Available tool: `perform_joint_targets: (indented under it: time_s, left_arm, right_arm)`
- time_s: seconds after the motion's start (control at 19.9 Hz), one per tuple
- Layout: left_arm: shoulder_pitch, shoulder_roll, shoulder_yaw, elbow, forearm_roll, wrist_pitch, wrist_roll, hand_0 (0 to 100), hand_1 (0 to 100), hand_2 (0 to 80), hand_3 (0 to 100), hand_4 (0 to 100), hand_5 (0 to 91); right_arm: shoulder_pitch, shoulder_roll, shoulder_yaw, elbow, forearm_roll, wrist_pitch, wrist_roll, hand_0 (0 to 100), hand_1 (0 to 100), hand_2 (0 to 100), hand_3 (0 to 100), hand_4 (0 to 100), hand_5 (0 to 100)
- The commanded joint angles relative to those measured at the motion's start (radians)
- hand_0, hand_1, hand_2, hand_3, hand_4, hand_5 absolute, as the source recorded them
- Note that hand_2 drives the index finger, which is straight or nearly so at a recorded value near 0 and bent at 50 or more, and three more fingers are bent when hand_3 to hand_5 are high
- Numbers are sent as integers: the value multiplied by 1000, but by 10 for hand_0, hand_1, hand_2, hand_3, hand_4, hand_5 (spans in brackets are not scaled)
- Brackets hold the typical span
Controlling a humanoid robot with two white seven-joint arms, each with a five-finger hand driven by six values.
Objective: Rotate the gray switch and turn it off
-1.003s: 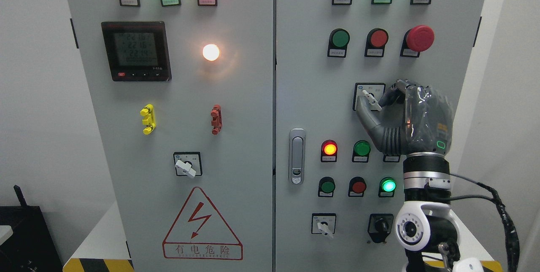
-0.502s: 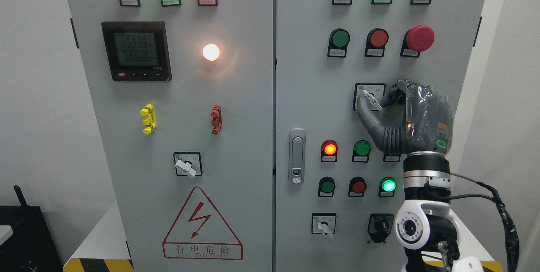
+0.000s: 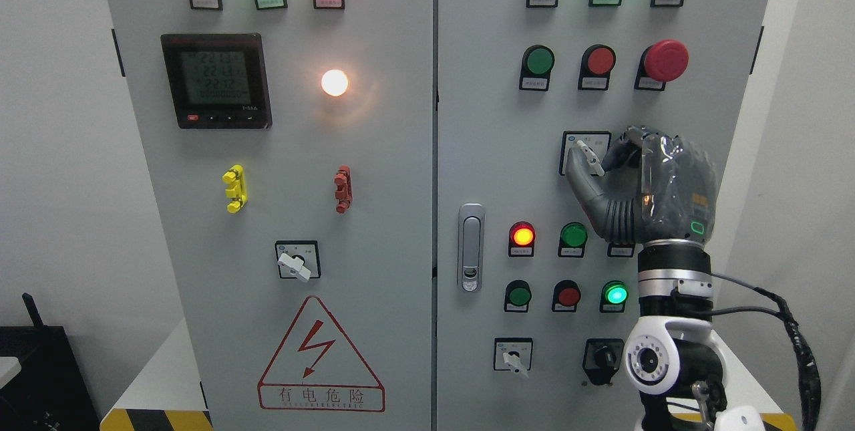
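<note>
The gray rotary switch (image 3: 590, 156) sits on a black square plate on the right cabinet door, below the red mushroom button. Its pale handle points up-left, tilted a little from upright. My right hand (image 3: 601, 164) rises from the lower right, thumb under the handle and curled fingers (image 3: 624, 150) against its right side, pinching it. The palm hides the plate's right part. My left arm does not show.
Similar gray switches sit at the lower left door (image 3: 296, 262) and the bottom of the right door (image 3: 513, 357), beside a black key switch (image 3: 602, 355). Lit lamps and push buttons surround the hand. A door latch (image 3: 471, 247) is to the left.
The switch handle has turned slightly clockwise toward upright, with my right hand's thumb and fingers following it. The meter digits changed.
</note>
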Motion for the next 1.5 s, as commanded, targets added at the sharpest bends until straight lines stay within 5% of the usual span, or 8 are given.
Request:
perform_joint_targets:
  time_s: [0.0,1.45]
  left_arm:
    - [0,0,32,23,-8,1,4,120,389,0,0,0,0]
    - [0,0,31,23,-8,1,3,120,389,0,0,0,0]
  right_arm:
    - [-1,0,1,1,0,0,0,427,353,740,757,670,736]
    - [-8,2,17,10,0,4,0,483,327,788,812,693,756]
